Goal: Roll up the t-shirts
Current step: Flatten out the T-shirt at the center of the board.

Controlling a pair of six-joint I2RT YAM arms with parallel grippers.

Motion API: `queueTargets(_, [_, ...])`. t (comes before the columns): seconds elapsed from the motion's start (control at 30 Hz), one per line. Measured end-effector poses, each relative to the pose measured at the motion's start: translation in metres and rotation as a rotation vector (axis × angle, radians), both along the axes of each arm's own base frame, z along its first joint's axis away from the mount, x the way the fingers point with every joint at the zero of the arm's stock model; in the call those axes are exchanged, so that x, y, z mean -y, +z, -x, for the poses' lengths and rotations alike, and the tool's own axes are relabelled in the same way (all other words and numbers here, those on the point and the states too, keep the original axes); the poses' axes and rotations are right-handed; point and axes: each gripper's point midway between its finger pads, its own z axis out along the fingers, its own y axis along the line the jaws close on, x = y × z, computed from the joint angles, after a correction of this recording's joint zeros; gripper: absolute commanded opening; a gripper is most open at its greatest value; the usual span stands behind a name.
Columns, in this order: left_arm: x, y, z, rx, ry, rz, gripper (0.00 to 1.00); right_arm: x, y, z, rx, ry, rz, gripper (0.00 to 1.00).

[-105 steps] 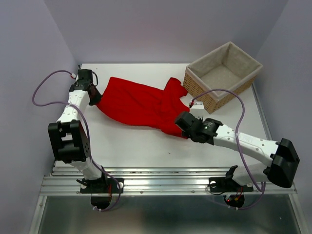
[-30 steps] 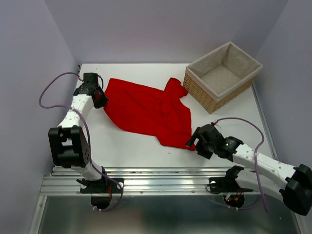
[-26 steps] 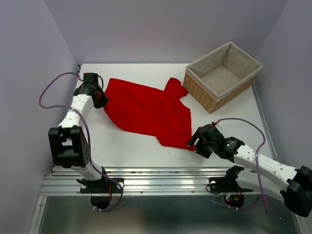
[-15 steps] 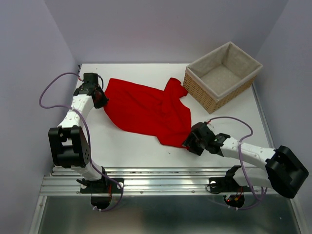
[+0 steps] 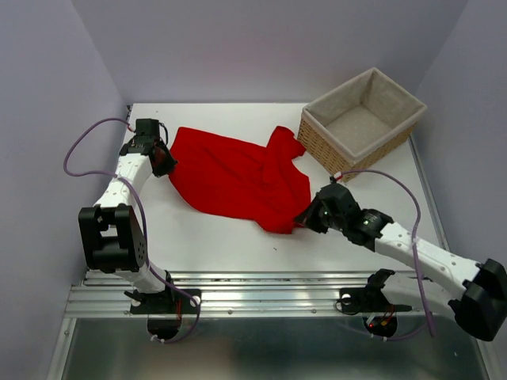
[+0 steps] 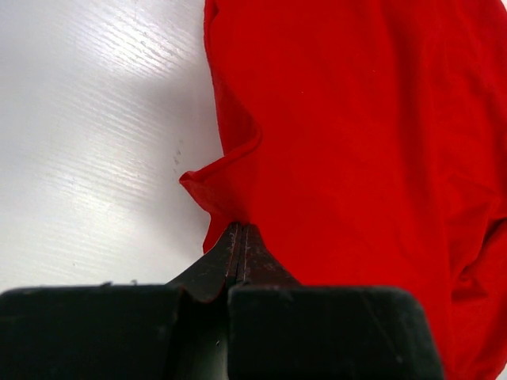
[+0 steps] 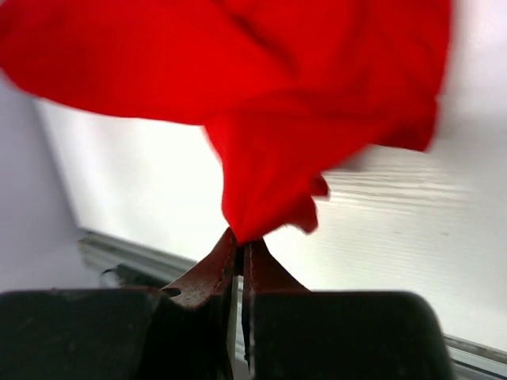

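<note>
A plain red t-shirt [image 5: 238, 174] lies spread and rumpled across the white table, from back left to near right of middle. My left gripper [image 5: 164, 161] is shut on its left edge; in the left wrist view the closed tips [image 6: 240, 231] pinch a small fold of the red t-shirt [image 6: 356, 134]. My right gripper [image 5: 305, 219] is shut on the t-shirt's near right corner. The right wrist view shows the red t-shirt [image 7: 261, 119] bunched and lifted, running up from the closed right gripper [image 7: 240, 241].
A wicker basket [image 5: 362, 123] with a pale cloth lining stands at the back right, just beyond the shirt's sleeve. The table [image 5: 214, 237] ends in a metal rail at its near edge. Lilac walls close in on both sides.
My right gripper has closed on the shirt's near right corner and drawn it up and back a little. The left arm and its grip have not moved.
</note>
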Motion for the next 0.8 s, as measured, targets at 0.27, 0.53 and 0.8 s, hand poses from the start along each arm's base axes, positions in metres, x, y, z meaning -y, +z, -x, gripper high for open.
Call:
queueTargets(0.27, [0.0, 0.0, 0.0, 0.0, 0.001, -0.001, 0.0, -0.012, 0.075, 0.007, 0.117, 0.124, -0.089, 0.01])
queueTargets(0.53, [-0.001, 0.0, 0.0, 0.0, 0.003, -0.004, 0.0, 0.025, -0.012, 0.07, -0.176, 0.147, 0.03, 0.84])
queueTargets(0.8, [-0.001, 0.0, 0.0, 0.0, 0.003, -0.003, 0.0, 0.047, -0.024, 0.076, -0.198, 0.027, 0.046, 0.94])
